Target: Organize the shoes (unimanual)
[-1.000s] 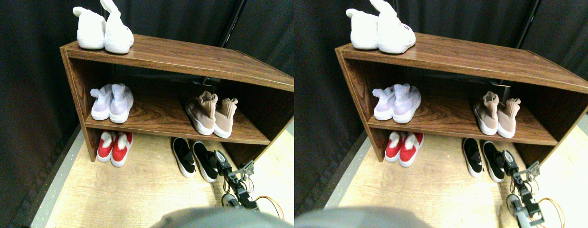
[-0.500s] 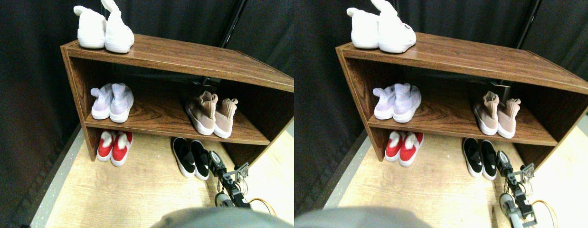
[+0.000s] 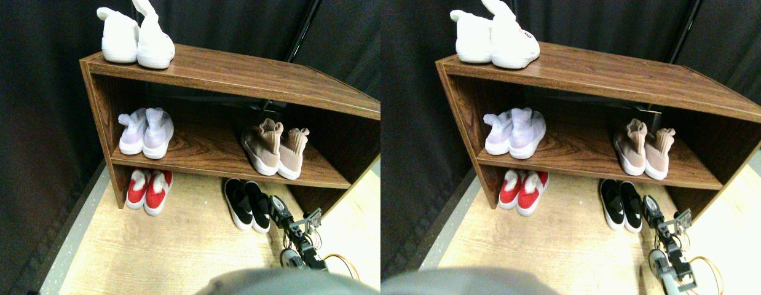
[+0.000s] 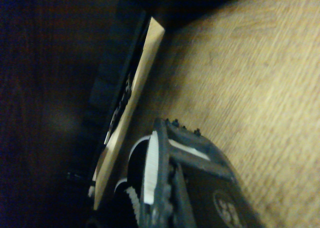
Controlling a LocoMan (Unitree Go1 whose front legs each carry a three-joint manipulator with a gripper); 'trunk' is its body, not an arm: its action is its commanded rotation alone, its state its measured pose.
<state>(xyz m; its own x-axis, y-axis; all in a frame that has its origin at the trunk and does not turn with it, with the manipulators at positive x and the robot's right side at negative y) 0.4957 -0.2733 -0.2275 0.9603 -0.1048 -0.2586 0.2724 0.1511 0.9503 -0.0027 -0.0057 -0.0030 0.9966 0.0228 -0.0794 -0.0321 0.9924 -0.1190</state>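
the right gripper (image 3: 281, 209) is reaching in low on the wood floor (image 3: 171, 246), sitting just beside the outer side of the right black shoe (image 3: 258, 206) of the black pair (image 3: 247, 203); whether it is touching, and how far its jaws are parted, i cannot tell. the black pair is lying side by side under the shelf (image 3: 220, 157), toes toward the camera. the tan pair (image 3: 273, 149) is standing on the middle board above them. in the wrist view a black shoe edge with a pale sole (image 4: 131, 101) is showing beside the jaw frame.
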